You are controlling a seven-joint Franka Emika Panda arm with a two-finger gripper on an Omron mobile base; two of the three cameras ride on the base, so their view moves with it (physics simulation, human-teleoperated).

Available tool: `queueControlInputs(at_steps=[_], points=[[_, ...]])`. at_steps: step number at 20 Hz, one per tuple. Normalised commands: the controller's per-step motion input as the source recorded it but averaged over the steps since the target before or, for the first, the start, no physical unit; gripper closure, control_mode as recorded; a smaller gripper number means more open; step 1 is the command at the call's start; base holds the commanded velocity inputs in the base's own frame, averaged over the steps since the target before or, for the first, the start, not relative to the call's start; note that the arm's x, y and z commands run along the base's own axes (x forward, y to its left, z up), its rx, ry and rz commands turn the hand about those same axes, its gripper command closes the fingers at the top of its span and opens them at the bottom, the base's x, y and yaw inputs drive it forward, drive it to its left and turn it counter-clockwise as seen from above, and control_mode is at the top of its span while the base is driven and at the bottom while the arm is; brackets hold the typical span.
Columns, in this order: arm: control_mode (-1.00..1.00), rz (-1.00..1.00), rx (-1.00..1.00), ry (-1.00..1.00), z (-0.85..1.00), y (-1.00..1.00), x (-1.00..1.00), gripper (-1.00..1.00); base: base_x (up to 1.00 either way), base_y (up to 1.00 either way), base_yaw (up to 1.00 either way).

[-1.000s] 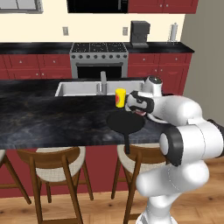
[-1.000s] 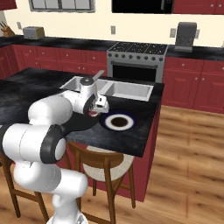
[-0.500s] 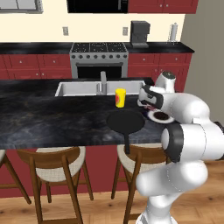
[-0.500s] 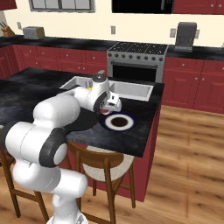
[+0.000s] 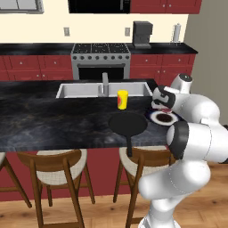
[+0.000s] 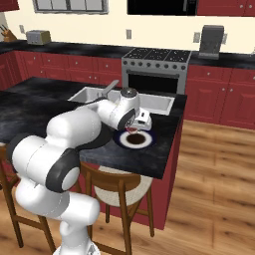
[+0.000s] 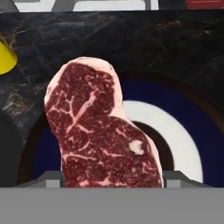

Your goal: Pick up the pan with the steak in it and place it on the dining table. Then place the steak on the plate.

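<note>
My gripper (image 5: 165, 110) is shut on the steak (image 7: 100, 131), a red marbled slab hanging just above the plate (image 5: 164, 118). In the hand view the steak covers the left half of the plate (image 7: 181, 142), which has a white ring and a dark centre. In the right base view the steak (image 6: 132, 129) hangs over the plate (image 6: 134, 141) near the table's right end. The black pan (image 5: 128, 123) lies empty on the dining table (image 5: 53, 120), left of the plate, its handle pointing past the front edge.
A yellow cup (image 5: 122, 99) stands behind the pan, close to the sink (image 5: 84, 90) and its faucet (image 5: 104, 83). The table's right edge (image 6: 175, 139) runs just beyond the plate. Stools (image 5: 60, 164) stand under the front edge.
The arm has swung right from above the pan to above the plate, carrying the steak with it. The pan has stayed in place.
</note>
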Motion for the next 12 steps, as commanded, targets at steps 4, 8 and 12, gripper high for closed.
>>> queueControlInputs(at_steps=[4, 8, 12], points=[[-1.0, 0.0, 0.0, 0.0, -0.2, -0.04, -0.01, 1.0, 0.0, 0.0, 0.0], [-1.0, 0.0, -0.01, 0.0, -0.26, -0.03, 0.0, 1.0, 0.0, 0.0, 0.0], [-1.0, 0.0, 0.0, 0.0, -0.18, -0.05, 0.0, 1.0, 0.0, 0.0, 0.0]])
